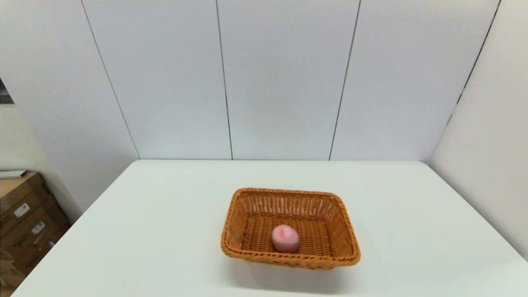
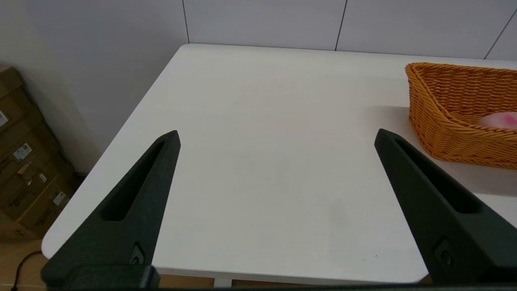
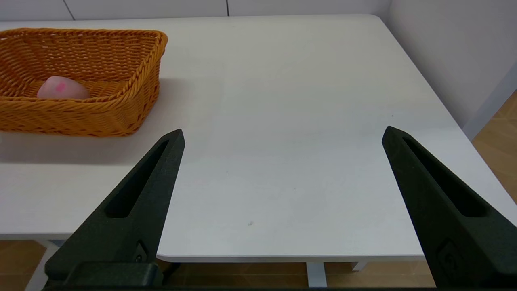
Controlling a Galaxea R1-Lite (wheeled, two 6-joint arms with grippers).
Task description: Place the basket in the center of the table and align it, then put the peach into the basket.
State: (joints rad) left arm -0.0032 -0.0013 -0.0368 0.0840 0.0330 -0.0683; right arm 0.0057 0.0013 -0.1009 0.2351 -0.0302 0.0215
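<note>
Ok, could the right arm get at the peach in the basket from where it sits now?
Probably yes: the right pincer is open, bare table lies between, and the peach sits uncovered in the open-topped basket.

The white labels on the cardboard boxes (image 1: 24, 222) are too small to read.

Peach (image 2: 499, 120) half behind basket (image 2: 444, 133) wall

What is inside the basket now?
Only the peach lies inside the basket, on its woven floor near the front wall. The floor beneath the peach is covered.
</note>
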